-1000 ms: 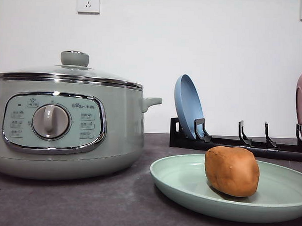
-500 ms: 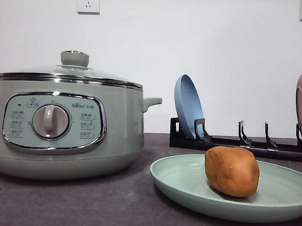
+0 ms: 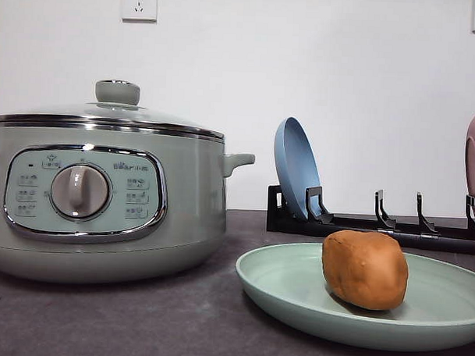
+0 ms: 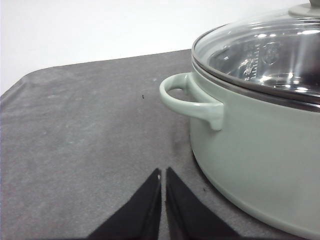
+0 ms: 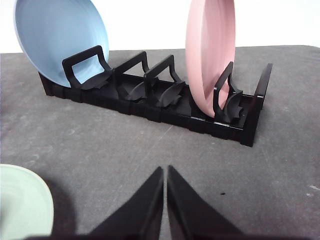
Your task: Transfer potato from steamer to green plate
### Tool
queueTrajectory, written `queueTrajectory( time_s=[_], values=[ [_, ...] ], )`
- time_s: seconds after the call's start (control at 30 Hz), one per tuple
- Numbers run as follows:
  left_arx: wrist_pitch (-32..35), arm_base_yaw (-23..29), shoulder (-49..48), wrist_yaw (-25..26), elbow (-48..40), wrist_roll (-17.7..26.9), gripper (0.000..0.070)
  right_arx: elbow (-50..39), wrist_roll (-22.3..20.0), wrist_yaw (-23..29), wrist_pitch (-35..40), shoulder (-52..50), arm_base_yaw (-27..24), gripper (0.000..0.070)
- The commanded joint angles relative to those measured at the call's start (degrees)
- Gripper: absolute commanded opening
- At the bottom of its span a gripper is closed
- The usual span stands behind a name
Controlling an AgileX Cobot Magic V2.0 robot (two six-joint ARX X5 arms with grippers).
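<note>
We see the potato [image 3: 365,269] resting on the green plate [image 3: 288,285], toward the plate's right half, and that plate sits on the dark grey table [image 3: 139,315] just to the right of the steamer [image 3: 104,197], apart from it. The steamer has its glass lid [image 4: 265,50] on, knob on top, dial panel facing forward and a side handle [image 4: 192,100] sticking out. Behind the green plate stands a black dish rack [image 5: 165,100], with a blue plate [image 5: 57,42] upright at the end nearer the steamer and a pink dish [image 5: 210,55] upright near the rack's far end. In the left wrist view our left gripper [image 4: 163,176] has its two black fingers pressed together with nothing between them, low over the table beside the steamer's handle side. In the right wrist view our right gripper [image 5: 165,174] is likewise closed and empty, pointing at the dish rack, with an edge of the green plate near it to one side; the potato is well apart from both grippers and touched by neither.
</note>
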Motion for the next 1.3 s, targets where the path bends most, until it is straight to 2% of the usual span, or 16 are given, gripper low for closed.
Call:
queueTrajectory(
  time_s=[0.0,1.27],
  values=[
    [-0.56,0.13,-0.11,0.02,-1.11,-0.35,0.0009,-0.28,-0.25,0.2,0.59,-0.13,-0.11,0.0],
    [-0.55,0.13,-0.1,0.04,-1.11,-0.35,0.0009,-0.28,-0.25,0.2,0.59,-0.13,-0.11,0.0]
  ],
)
